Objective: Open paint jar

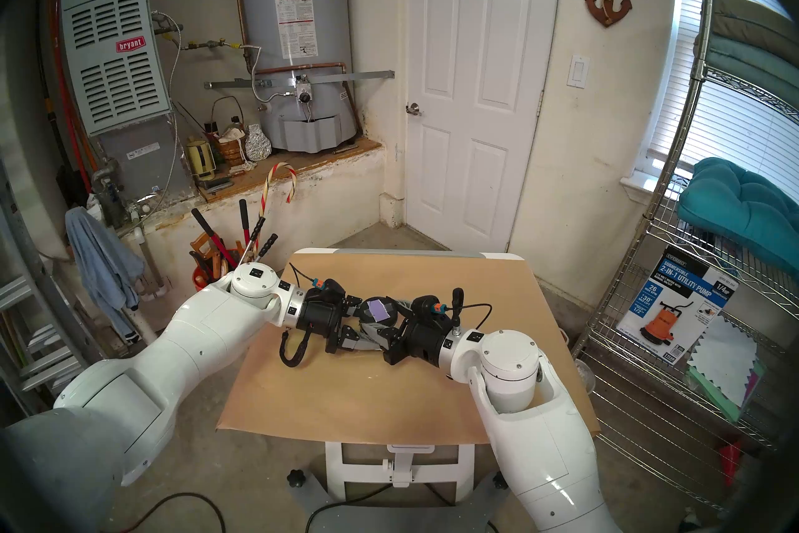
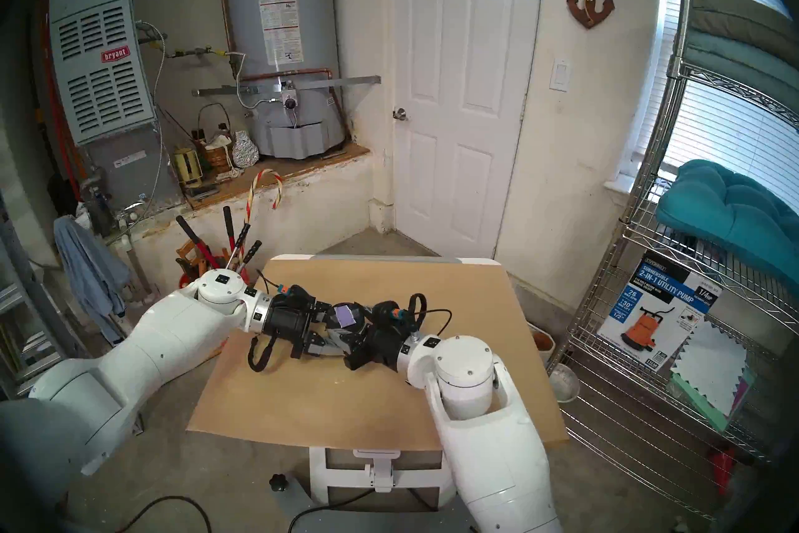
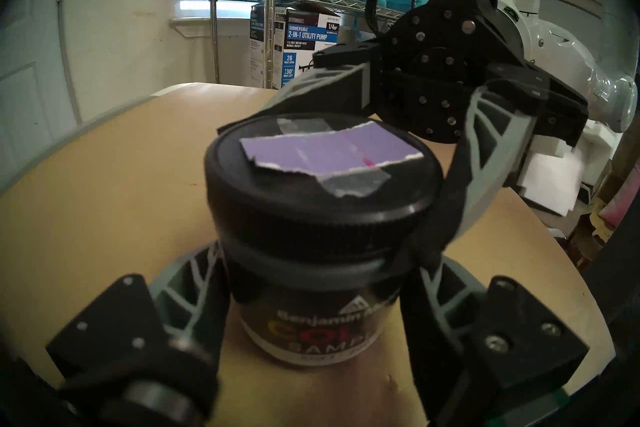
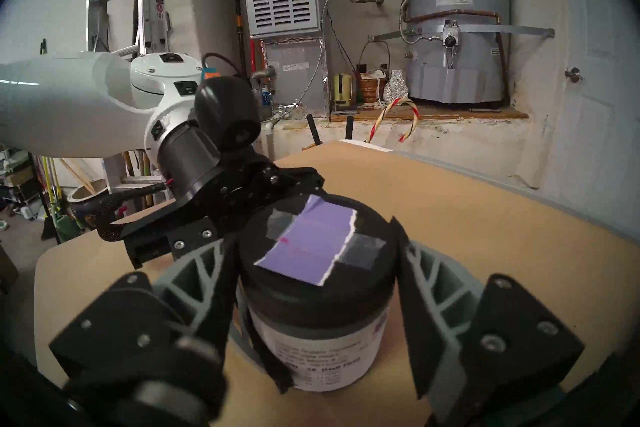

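Note:
The paint jar [image 1: 380,313] is a squat jar with a dark-and-white label [image 3: 311,322] and a black screw lid [image 3: 318,201] with a lavender swatch taped on top. It stands mid-table on brown paper [image 1: 346,398]. My left gripper [image 1: 367,318] comes in from the left and is shut on the jar's body below the lid [image 3: 318,260]. My right gripper [image 1: 387,320] comes in from the right and is shut on the lid [image 4: 315,239]. Its fingers [image 3: 485,145] press the lid's rim on both sides. The lid sits on the jar, and the paint inside is hidden.
A bucket of long-handled tools [image 1: 225,255] stands off the table's far left corner. A wire shelf [image 1: 640,402] with a pump box [image 1: 674,303] stands to the right. Both forearms lie low over the table.

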Robot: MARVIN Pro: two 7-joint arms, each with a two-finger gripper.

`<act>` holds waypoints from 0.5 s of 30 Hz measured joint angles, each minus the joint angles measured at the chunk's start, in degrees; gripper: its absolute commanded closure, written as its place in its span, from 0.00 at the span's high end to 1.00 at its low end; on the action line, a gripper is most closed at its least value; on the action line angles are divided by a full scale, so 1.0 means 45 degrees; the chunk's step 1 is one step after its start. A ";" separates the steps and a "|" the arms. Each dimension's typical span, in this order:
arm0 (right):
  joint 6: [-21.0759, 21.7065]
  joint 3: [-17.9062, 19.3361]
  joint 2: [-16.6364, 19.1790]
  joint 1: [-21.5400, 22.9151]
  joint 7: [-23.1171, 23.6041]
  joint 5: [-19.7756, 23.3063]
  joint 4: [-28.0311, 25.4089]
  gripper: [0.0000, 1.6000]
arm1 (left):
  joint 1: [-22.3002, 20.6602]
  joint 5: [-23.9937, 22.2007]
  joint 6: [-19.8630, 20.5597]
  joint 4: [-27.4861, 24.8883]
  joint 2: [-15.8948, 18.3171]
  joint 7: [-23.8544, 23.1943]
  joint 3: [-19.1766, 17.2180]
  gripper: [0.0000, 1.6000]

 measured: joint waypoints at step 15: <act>-0.1206 -0.0239 0.1022 0.1286 0.1796 0.0037 0.1154 0.00 | -0.0110 0.0082 -0.0098 0.0150 -0.0034 -0.0120 0.0054 0.00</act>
